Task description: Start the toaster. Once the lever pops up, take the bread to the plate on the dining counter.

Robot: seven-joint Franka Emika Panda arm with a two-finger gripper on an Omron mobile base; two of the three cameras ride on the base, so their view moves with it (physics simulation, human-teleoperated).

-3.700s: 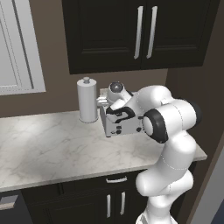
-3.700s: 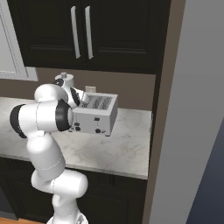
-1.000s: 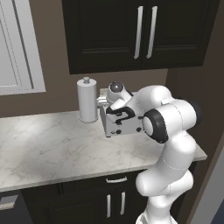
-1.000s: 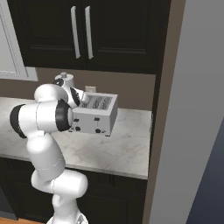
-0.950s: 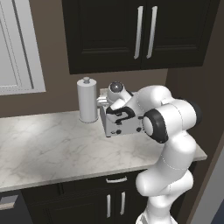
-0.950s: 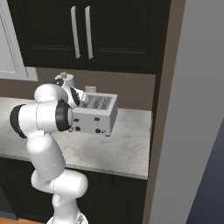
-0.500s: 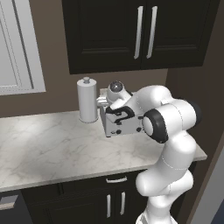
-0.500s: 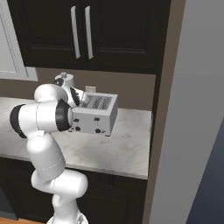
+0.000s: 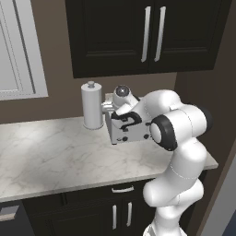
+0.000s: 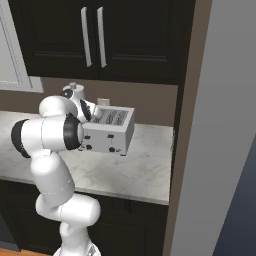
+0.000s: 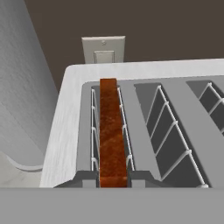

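The silver-white toaster [image 9: 128, 132] [image 10: 111, 134] [image 11: 65, 127] stands on the marble counter against the back wall. The orange-brown bread [image 11: 112, 131] stands on edge in its leftmost slot, with its top edge showing above the wire guides. My gripper [image 11: 113, 177] hangs right over that slot, and its dark fingertips [image 11: 89, 178] press the slice's near end from both sides. In the base views my hand [image 9: 120, 102] [image 10: 86, 111] sits over the toaster's top. The plate and the dining counter are out of view.
A white paper-towel roll [image 9: 92, 106] [image 11: 19, 87] stands close beside the toaster. A wall switch [image 11: 103, 51] sits behind it. Dark upper cabinets [image 9: 147, 32] hang overhead. The marble counter [image 9: 50, 156] stretches away on the roll's side, and a tall panel [image 10: 210, 125] bounds the other end.
The arm, toaster and roll stand where they were in both base views. The fingers have come together on the bread.
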